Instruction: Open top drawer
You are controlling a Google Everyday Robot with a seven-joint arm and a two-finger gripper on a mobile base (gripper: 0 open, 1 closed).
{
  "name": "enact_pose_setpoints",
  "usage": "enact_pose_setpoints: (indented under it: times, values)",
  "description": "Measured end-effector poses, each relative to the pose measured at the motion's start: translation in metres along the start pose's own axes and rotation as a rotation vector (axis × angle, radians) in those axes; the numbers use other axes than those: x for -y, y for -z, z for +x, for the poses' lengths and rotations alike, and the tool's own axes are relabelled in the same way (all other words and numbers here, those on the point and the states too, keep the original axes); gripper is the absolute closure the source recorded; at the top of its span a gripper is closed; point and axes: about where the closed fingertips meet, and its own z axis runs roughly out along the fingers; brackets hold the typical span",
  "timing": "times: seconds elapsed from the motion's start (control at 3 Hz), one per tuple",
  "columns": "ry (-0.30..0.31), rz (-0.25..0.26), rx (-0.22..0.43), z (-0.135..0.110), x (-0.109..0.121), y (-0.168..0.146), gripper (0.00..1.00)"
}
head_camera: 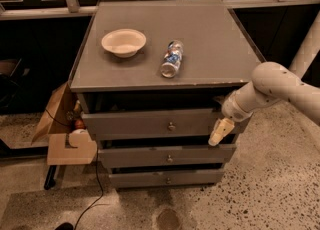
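Note:
The top drawer (130,124) is the widest grey front of the cabinet, with a small round knob (171,125) at its centre. A dark gap shows above it, under the cabinet top. My gripper (220,131) hangs from the white arm (280,86) that comes in from the right. It sits against the right end of the top drawer front, well to the right of the knob and at the drawer's lower edge. Two narrower drawer fronts (167,156) lie below.
A cream bowl (123,41) and a metal drink can lying on its side rest on the cabinet top (210,29). A cardboard box (65,134) leans at the cabinet's left. A black cable (97,194) runs over the speckled floor. A railing and dark windows stand behind.

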Motion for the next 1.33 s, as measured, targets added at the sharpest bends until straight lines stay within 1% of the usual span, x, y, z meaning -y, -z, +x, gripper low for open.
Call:
enact_pose_setpoints:
  times: [0.33, 0.67, 1.33]
  values:
    - [-0.038, -0.028, -0.029, 0.008, -0.006, 0.006, 0.0]
    - [-0.067, -0.055, -0.029, 0.011, -0.013, 0.013, 0.0]
    - [-0.125, -0.143, 0.006, 0.017, -0.036, 0.033, 0.0]
